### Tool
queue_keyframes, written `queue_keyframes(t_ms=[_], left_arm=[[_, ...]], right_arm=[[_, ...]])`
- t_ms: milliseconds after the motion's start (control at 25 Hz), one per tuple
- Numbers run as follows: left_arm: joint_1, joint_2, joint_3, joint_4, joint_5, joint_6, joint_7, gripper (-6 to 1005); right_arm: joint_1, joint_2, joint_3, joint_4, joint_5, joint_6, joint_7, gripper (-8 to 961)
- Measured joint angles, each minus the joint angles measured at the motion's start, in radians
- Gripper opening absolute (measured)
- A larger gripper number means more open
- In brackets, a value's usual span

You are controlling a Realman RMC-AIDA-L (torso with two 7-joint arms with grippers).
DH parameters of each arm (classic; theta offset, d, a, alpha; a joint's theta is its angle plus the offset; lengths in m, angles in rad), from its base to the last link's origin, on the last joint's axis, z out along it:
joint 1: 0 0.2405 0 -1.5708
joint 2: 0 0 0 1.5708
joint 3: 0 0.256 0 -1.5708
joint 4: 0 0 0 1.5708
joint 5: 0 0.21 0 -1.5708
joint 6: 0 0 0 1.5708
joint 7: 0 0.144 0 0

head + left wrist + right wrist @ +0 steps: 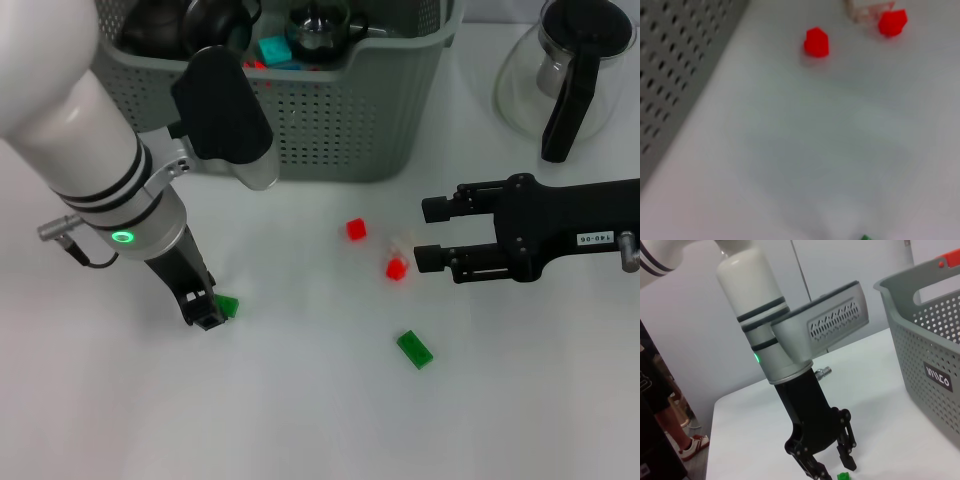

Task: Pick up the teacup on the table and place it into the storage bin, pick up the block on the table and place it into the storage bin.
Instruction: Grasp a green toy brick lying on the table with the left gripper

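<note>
From the head camera I see my left gripper (207, 315) down at the table (300, 420) on the near left, its tips right at a small green block (228, 305); the block sits against the fingers, and from here I can't say whether they pinch it. The storage bin (340, 120) stands at the far side, behind that arm, already holding dark teaware, a turquoise block (273, 49) and bits of red. My right gripper (428, 234) hangs out over the table from the right, jaws spread apart with nothing between them. Just off its fingertips lie a red block (397, 268) and a pale, clear piece (402, 243); a second red block (356, 229) lies a little nearer the bin, and a larger green block (415, 349) sits nearer me, well apart from the rest. A glass teapot with a black handle (568, 75) stands at the far right.

In the left wrist camera I get the bin's perforated wall (675, 65) along one side, bare table, both red blocks, the clear piece touching one of them, and a sliver of green (866, 237) at the frame's edge. My own fingers don't show here.

The right wrist camera looks across at the left arm: its jaws stand open, straddling the small green block at the tips without closing on it, and the bin with its black label (938, 376) rises just beyond
</note>
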Motion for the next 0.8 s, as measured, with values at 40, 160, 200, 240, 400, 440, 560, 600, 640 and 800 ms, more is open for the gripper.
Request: queue_keyframes(t_ms=[40,160,200,240,400,440,560,600,640,800], left_arm=[[-0.004,0.0,0.004,-0.011,0.002,-0.004,-0.003,424],[-0.011,0.001,0.009,-0.03,0.004,-0.01,-0.013,423],[-0.011,0.001,0.01,-0.031,0.004,-0.009,-0.014,423],[-0.011,0.002,0.01,-0.031,0.005,-0.005,-0.014,423],[-0.011,0.001,0.015,-0.024,0.006,0.018,-0.023,423],[-0.012,0.001,0.018,-0.02,0.006,0.027,-0.025,422],[-0.01,-0.001,0.023,-0.004,0.004,0.045,-0.028,422],[-0.009,-0.001,0.024,0.002,0.002,0.047,-0.03,422],[-0.007,-0.001,0.024,0.008,0.001,0.048,-0.033,422],[-0.006,-0.002,0.026,0.014,0.002,0.03,-0.041,421]], right_arm=[[0.0,0.0,0.0,0.0,0.0,0.0,0.0,712],[-0.001,0.0,0.0,0.0,0.0,0.0,0.001,712],[-0.002,0.0,0.0,0.0,0.0,0.0,0.001,712],[-0.002,0.0,0.0,0.0,0.0,0.0,0.001,712],[-0.002,-0.001,0.0,0.0,0.0,0.0,0.0,712],[-0.002,-0.001,0.0,0.0,0.0,0.0,0.0,712],[-0.001,-0.001,0.0,0.0,0.0,0.0,-0.001,711],[-0.001,-0.002,0.0,0.0,0.0,0.0,-0.001,711],[-0.001,-0.002,0.0,0.0,0.0,0.0,-0.001,711],[-0.001,-0.002,0.0,0.0,0.0,0.0,-0.001,711]])
